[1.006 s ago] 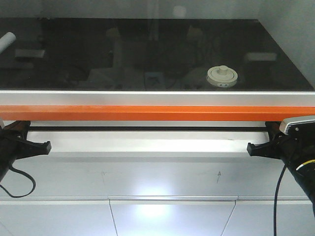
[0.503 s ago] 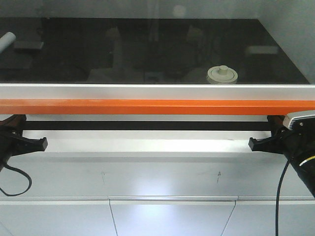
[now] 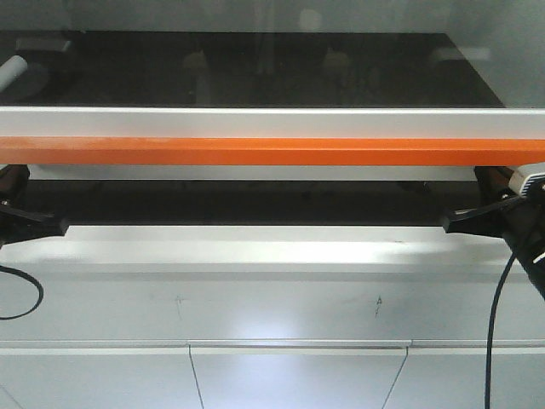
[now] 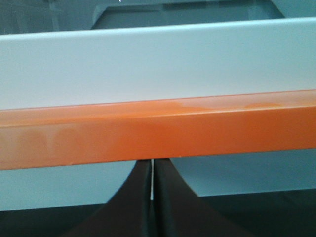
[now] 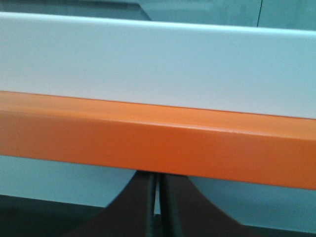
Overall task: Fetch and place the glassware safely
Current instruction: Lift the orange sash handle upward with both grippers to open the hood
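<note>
At far left, a white cylindrical tube [image 3: 10,73] showed dimly behind the dark glass pane [image 3: 255,72]. Below it, the black left gripper [image 3: 60,227] reached under the long orange horizontal bar [image 3: 272,152] of the silver-framed sash. Its fingers [image 4: 133,202] were pressed together with only a hairline slit between them. The small squat clear glass jar with the cream-white lid could not be seen in any view. At right, the black right gripper [image 3: 451,224] likewise sat beneath the bar, its fingers [image 5: 180,207] drawn just as narrow.
</note>
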Tool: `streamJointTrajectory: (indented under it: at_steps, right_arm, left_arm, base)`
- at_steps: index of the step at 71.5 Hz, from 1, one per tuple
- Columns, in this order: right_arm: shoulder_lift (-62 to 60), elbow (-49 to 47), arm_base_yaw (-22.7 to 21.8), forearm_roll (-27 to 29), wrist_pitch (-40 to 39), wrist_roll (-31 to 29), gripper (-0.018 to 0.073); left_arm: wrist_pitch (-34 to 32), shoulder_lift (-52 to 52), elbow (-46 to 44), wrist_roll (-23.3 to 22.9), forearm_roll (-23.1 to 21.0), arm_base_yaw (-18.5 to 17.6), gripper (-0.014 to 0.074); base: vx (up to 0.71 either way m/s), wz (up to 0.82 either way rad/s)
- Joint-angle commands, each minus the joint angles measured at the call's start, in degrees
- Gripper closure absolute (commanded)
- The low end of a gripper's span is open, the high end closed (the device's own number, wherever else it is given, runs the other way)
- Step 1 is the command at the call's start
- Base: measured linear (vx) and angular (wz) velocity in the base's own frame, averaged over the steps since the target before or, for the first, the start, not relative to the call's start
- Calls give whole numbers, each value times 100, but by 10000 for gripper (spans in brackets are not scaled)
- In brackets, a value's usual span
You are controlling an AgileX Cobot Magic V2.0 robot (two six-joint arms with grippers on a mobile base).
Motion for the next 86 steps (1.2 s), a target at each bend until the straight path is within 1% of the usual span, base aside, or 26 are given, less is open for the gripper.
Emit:
streamJointTrajectory:
  at_steps: [1, 8, 26, 36, 50, 64, 79, 86]
  right_arm:
    - [-366, -328, -13, -33, -1047, -78, 560]
    - [-506, -368, -13, -33, -973, -67, 560]
    - [-970, -799, -13, -39, -405, -49, 560]
    - [-1160, -965, -13, -39, -119, -49, 560]
    - [-1220, -972, -13, -39, -41, 0, 560]
    - [-1266, -972, -13, -39, 34, 125, 560]
    - [-1491, -972, -13, -39, 685, 119, 560]
    - [-1619, -972, -13, -43, 1017, 119, 560]
  left_arm:
    - [-842, -377, -378, -35, 0, 2, 603]
    - [-707, -528, -501, -35, 0, 2, 603]
    - [-174, -940, -923, -6, 0, 2, 603]
    - [198, -1125, -1117, 135, 0, 2, 603]
    - [637, -1225, -1139, 128, 0, 2, 603]
    - [733, -1311, -1139, 128, 0, 2, 603]
    - [820, -1493, -1139, 128, 0, 2, 603]
    - [993, -1646, -1139, 128, 43, 2, 603]
  base:
    - [0, 0]
    - [0, 0]
    - [0, 0]
    - [0, 0]
    - [0, 0]
    - [0, 0]
    - [0, 0]
    - [0, 0]
